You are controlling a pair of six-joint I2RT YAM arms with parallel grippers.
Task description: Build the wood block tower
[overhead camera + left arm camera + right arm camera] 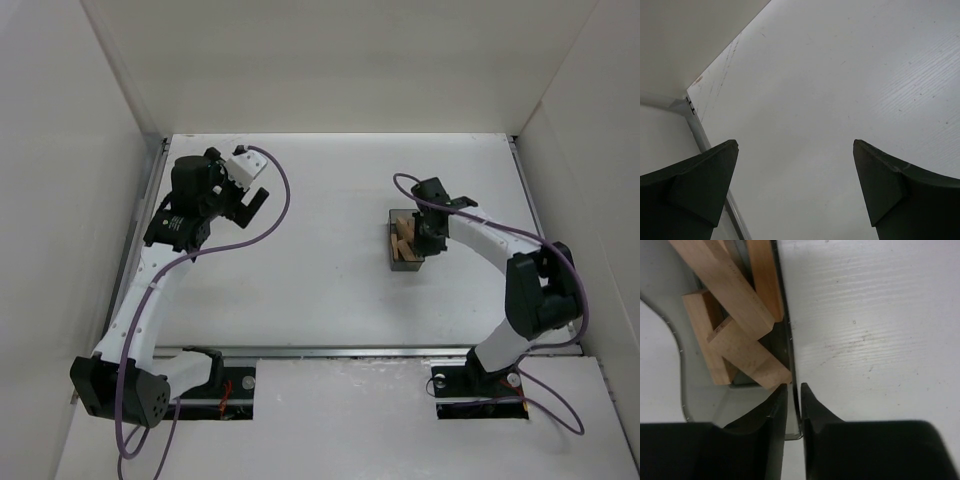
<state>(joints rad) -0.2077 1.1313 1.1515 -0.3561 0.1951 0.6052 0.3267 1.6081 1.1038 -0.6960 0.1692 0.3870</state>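
White wood-grain table [330,290], with white panels [70,200] boxing it in on 3 sides. Left gripper [795,145] is released, jaws wide with nothing between, hovering over bare table at far left. Right gripper [792,386] is clenched on the right-side wall of the small grey translucent rectangular bin [705,397], right of centre. No tower yet: at least 4 light tan rectangular wooden planks [735,287] lie jumbled and overlapping inside the bin. They are likely light, stiff, smooth and not fragile. Pinch 1 across its narrow width near mid-length. Bin walls crowd the fingers, and the bin probably slides easily. The open table between the arms gives stacking room.
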